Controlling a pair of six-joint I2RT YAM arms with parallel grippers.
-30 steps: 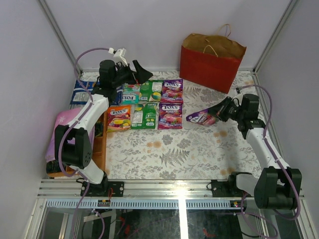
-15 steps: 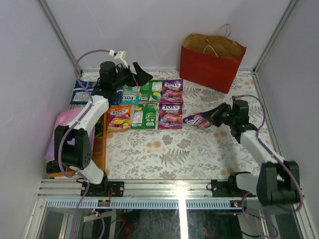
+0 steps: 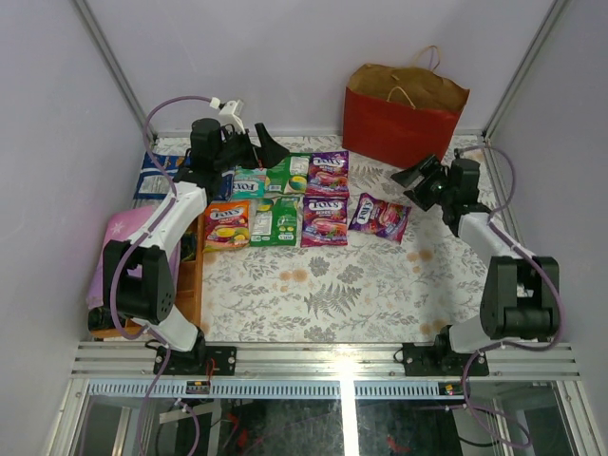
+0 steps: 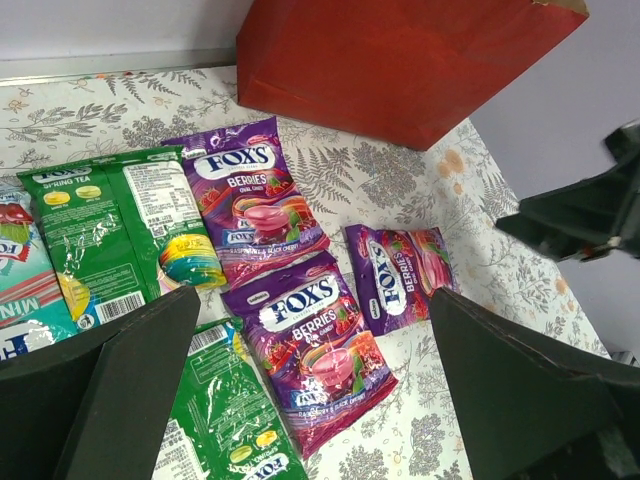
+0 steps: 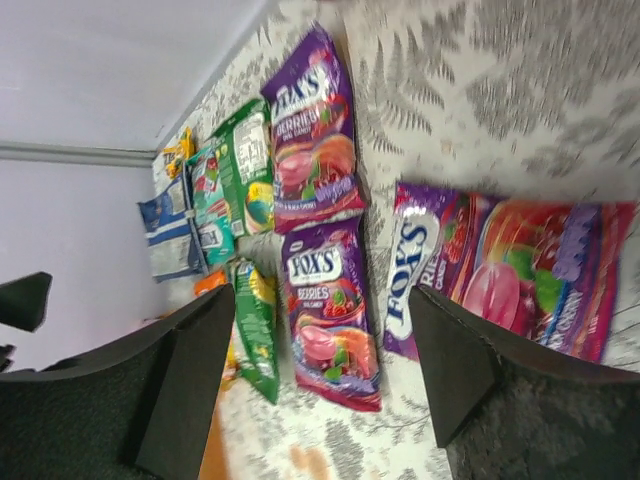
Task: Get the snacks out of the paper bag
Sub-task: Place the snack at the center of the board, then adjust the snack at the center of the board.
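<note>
The red paper bag [image 3: 404, 119] stands upright at the back right, and its red wall [image 4: 400, 60] fills the top of the left wrist view. Several snacks lie flat in rows on the table. One purple packet [image 3: 379, 217] lies by itself just right of two other purple ones [image 3: 325, 220]. My right gripper [image 3: 416, 182] hovers open and holds nothing, a little behind and to the right of that packet [image 5: 500, 270]. Over the back of the rows, my left gripper [image 3: 256, 147] hangs open with nothing in it, looking down on the purple packets [image 4: 310, 340].
Green [image 3: 275, 220], orange [image 3: 227, 224] and teal [image 3: 249, 178] packets fill the rows, with a blue-and-white pack [image 3: 152, 176] at far left. A pink cloth [image 3: 123, 247] and a wooden tray [image 3: 190, 275] sit by the left wall.
My right gripper lowered the purple packet to the table beside the rows, opened and let it go, then drew back toward the bag. The left arm has hardly moved.
</note>
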